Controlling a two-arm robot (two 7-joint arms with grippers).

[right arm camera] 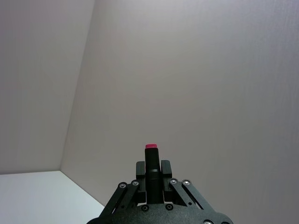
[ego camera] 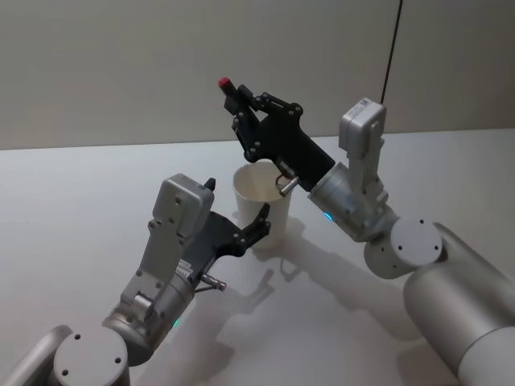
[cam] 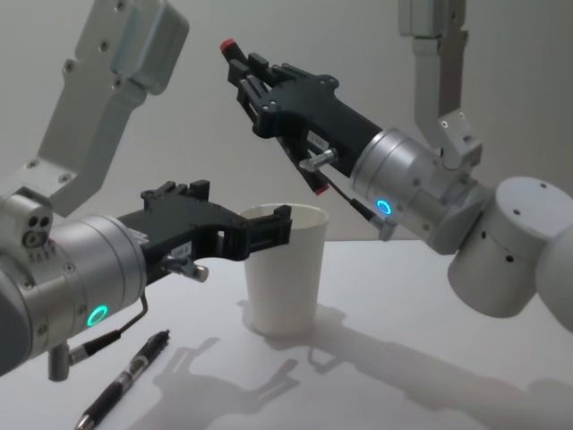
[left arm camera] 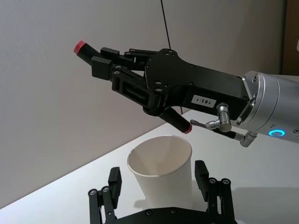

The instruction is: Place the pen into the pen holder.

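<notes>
My right gripper is raised above the table, shut on a black pen with red ends. The pen lies along the fingers; one red end pokes past the fingertips, and the other end hangs over the rim of the pen holder. That holder, a plain white paper cup, stands upright on the table. My left gripper is open, one finger on each side of the cup, with a small gap showing on one side.
A second black pen lies on the white table near the front, below my left arm. A bare wall stands behind the table. Open tabletop stretches to both sides of the cup.
</notes>
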